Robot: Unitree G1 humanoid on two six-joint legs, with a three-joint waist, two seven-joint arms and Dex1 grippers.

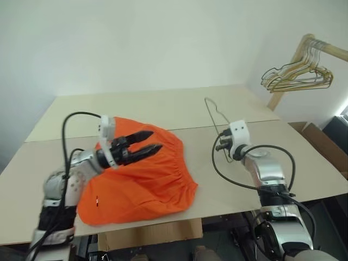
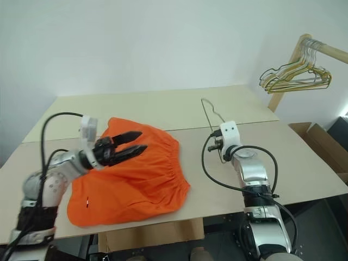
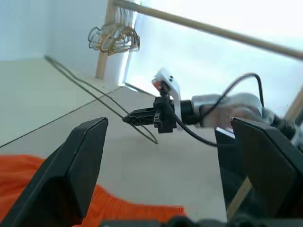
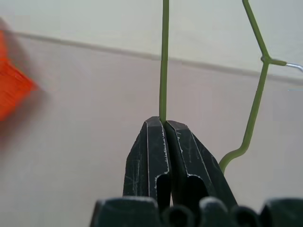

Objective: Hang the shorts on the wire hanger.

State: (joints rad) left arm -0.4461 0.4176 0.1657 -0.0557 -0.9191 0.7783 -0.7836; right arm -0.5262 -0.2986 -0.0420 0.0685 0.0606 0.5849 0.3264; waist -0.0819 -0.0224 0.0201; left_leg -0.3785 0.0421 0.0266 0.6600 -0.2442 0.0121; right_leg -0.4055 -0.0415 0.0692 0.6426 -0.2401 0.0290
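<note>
The bright orange shorts (image 1: 141, 182) lie crumpled on the table's front left, waistband gathered toward the middle. My left gripper (image 1: 156, 139) hovers well above them, open, with its fingers wide apart and nothing between them. The thin grey-olive wire hanger (image 1: 213, 117) is lifted off the table right of centre, its hook end toward the right. My right gripper (image 4: 163, 122) is shut on one straight wire of it. In the left wrist view that gripper (image 3: 142, 116) holds the hanger (image 3: 90, 90) beyond the shorts (image 3: 28, 179).
The pale table (image 1: 163, 106) is two boards with a seam across the middle. A wooden rack (image 1: 304, 49) at the back right carries a bunch of gold and dark hangers (image 1: 296, 79). A cardboard box (image 1: 321, 142) stands beyond the table's right edge.
</note>
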